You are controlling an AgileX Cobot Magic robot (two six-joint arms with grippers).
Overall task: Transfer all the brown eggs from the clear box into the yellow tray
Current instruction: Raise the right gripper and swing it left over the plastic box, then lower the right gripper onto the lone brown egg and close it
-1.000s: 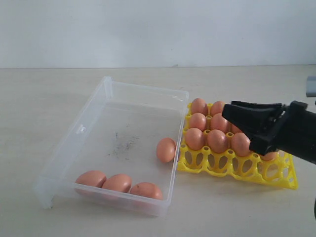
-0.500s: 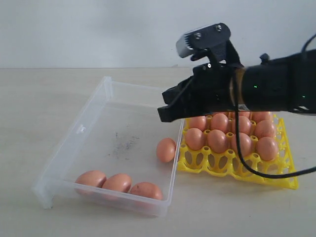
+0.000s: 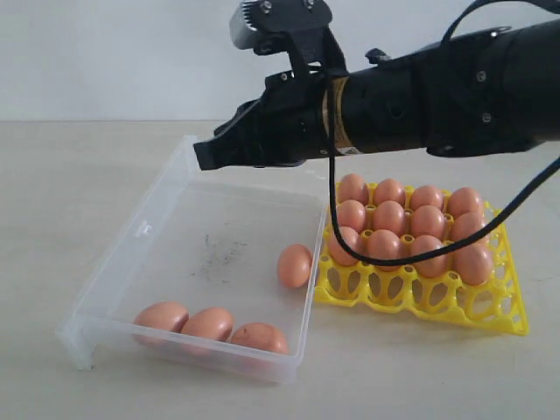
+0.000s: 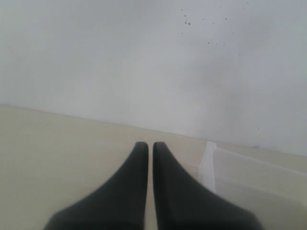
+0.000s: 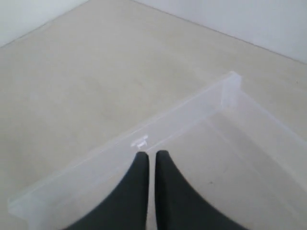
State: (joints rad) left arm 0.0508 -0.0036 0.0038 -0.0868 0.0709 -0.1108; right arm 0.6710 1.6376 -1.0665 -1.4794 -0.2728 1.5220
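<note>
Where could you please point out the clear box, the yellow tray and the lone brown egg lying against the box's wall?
clear box (image 3: 245,214), exterior view, bare part of its floor.
yellow tray (image 3: 407,289), exterior view, lattice between its empty front cups.
lone brown egg (image 3: 295,266), exterior view, middle of its shell.

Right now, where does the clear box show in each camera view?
Exterior: clear box left of the yellow tray.
Left wrist: one corner only, just past the shut left gripper.
Right wrist: long wall and floor beneath the shut right gripper.
Shared landmark: the small tab on its long wall, exterior and right wrist only.
</note>
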